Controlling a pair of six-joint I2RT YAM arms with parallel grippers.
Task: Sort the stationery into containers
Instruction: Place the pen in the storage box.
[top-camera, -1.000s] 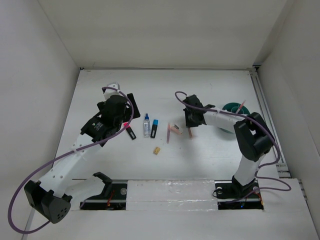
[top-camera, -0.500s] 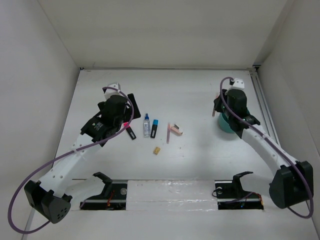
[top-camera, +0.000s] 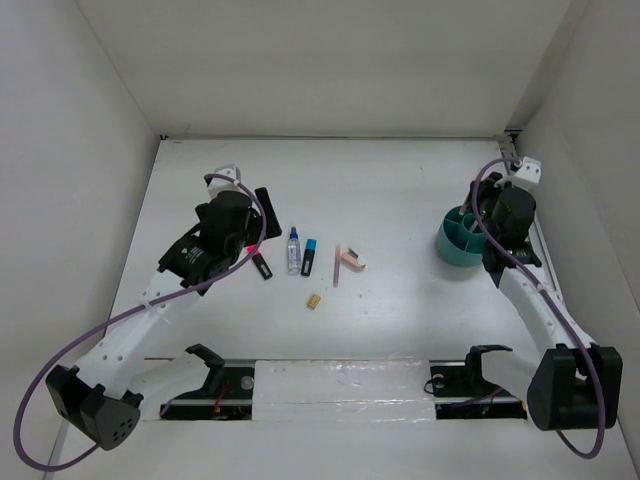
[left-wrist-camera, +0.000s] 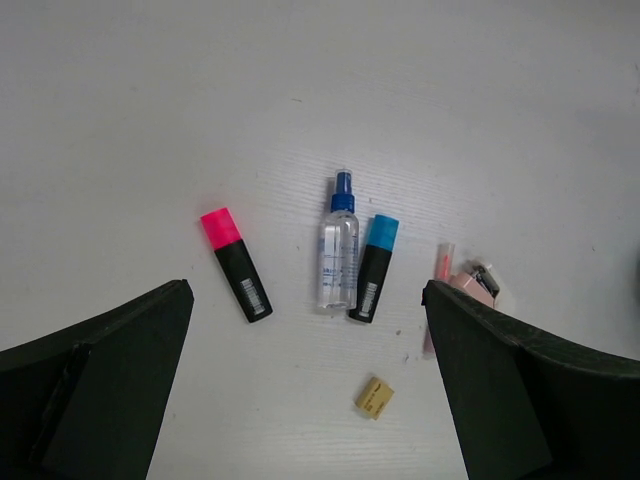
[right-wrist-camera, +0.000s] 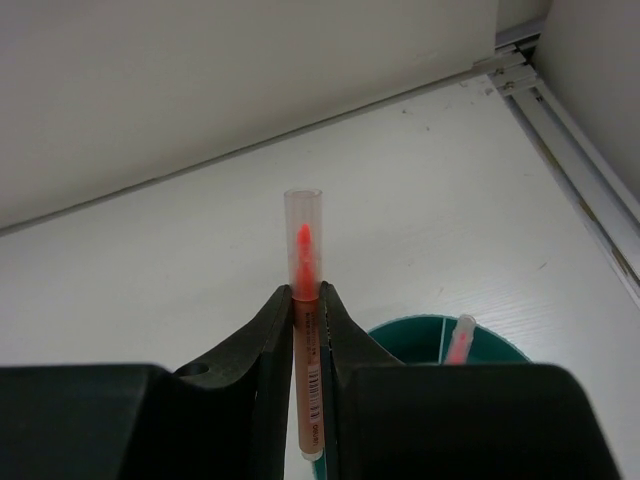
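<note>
**Top view: left gripper (left-wrist-camera: 308, 295) gapes over the spread, right gripper (right-wrist-camera: 306, 295) clamps the held pencil (right-wrist-camera: 303, 240) by the cup (top-camera: 450, 256)**

Top view puts the left arm over the left half of the table (top-camera: 400, 180), its head just left of the loose items. On its wrist camera the two black fingers (left-wrist-camera: 110, 380) stand far apart at the frame's lower corners, with nothing between them but bare table and stationery lying well below.

Next comes the row of stationery. The pink marker (top-camera: 261, 265) lies furthest left, cap pointing away from the arms. The bottle (top-camera: 293, 250) and the blue marker (top-camera: 309, 256) lie just beside each other, roughly parallel, blue ends pointing away too. The tan piece (top-camera: 314, 301) sits alone, nearer the arm bases than the row. Right of the blue marker lies the loose pencil (top-camera: 337, 266), with the pink block (top-camera: 352, 261) close against its right side (whether they touch is hard to tell).

Well apart to the right stands the cup, upright, its dividers showing from above. The right arm's head is just beside it, at the table's right edge. On the right wrist camera the jaws are pressed tight on the held pencil, which stands upright with its clear cap above the fingertips. Below and behind them, the cup's rim shows one more pencil (right-wrist-camera: 458, 340) leaning inside; which compartment is unclear.
</note>
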